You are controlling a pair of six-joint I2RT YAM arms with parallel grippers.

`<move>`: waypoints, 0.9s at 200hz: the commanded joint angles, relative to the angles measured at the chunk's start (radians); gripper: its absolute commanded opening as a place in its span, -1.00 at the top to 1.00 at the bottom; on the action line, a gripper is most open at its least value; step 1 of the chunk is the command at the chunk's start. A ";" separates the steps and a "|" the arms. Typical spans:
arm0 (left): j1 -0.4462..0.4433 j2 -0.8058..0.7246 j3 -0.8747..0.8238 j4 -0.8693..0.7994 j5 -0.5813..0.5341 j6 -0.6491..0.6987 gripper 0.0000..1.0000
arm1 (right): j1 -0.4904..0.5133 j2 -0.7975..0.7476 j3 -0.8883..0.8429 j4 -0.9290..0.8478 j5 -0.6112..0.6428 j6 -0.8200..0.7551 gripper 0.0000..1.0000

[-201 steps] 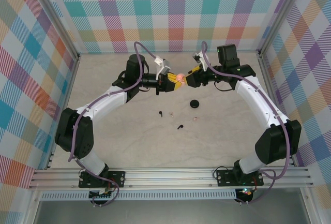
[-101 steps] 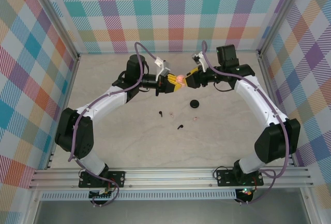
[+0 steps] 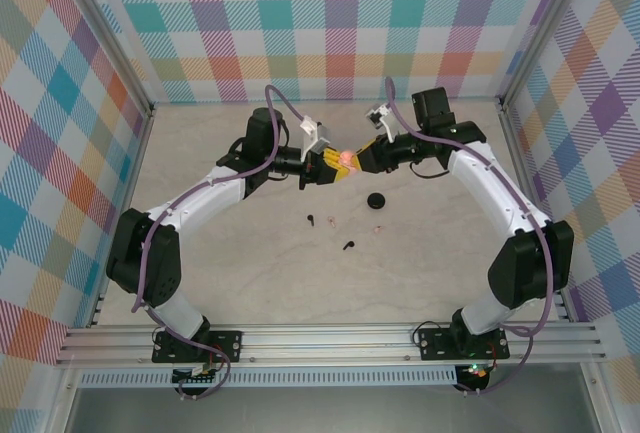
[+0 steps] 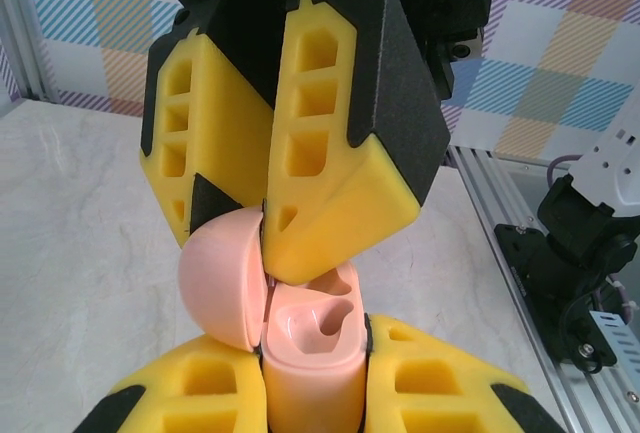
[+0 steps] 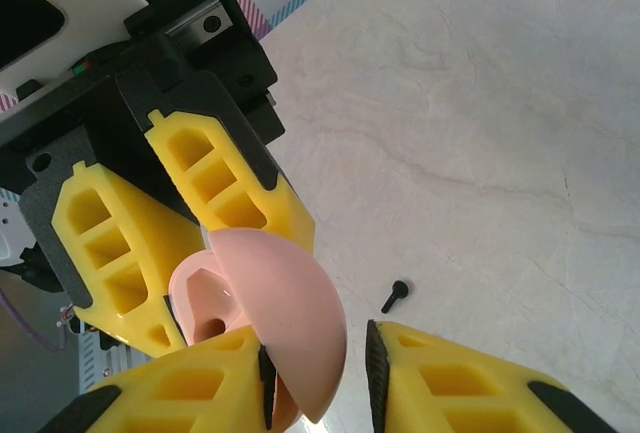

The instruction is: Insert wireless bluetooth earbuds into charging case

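Nearest the bases, well short of both grippers and below them, loose on the pale marbled tabletop (image 3: 250,283): two glossy black stemmed earbuds (image 3: 311,220) and two pale whitish-pink earbuds (image 3: 377,225), tiny in the top view; none seated in a case yet. A little farther, just under the right gripper (image 5: 320,398): a round black coin-like case (image 3: 376,200), shut as far as can be told.

Farther on, raised off the table: left gripper (image 4: 312,383) clamped tight on the body of a pale pink glossy charging case (image 4: 310,353), its sockets bare and turned toward the right gripper; domed pink lid (image 4: 222,288) swung open on its hinge, off to one side of the body. Right gripper narrowed but not closed, straddling that lid; one yellow foam pad (image 4: 330,203) tucked in at the hinge between lid and body, the other just clear of the dome; no firm hold on anything, judging by the right wrist view. Beyond both grippers: checked fabric wall (image 3: 340,23).

Likely trouble from here: squeezing further on the slick dome could strain the hinge or twist the case in the left gripper's grip; pulling away carelessly could let the lid fall shut again; leaving the sockets tilted sideways could let so small a bud slide out.
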 commanded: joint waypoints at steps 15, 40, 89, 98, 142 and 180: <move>-0.044 -0.070 -0.010 0.091 0.069 0.017 0.66 | 0.001 0.045 0.047 -0.002 0.064 0.008 0.36; -0.043 -0.078 -0.024 0.119 0.052 0.005 0.63 | 0.001 0.055 0.057 -0.011 0.075 0.010 0.30; -0.041 -0.050 -0.039 0.178 -0.037 -0.081 0.65 | 0.001 0.003 0.025 0.039 0.094 0.020 -0.09; -0.037 -0.046 -0.047 0.193 -0.050 -0.095 0.65 | 0.000 -0.012 0.014 0.052 0.103 0.023 -0.12; -0.025 -0.016 -0.079 0.266 -0.100 -0.178 0.65 | -0.014 -0.092 -0.046 0.113 0.136 0.050 -0.20; -0.024 -0.009 -0.126 0.334 -0.123 -0.229 0.65 | -0.023 -0.143 -0.093 0.128 0.188 0.069 -0.25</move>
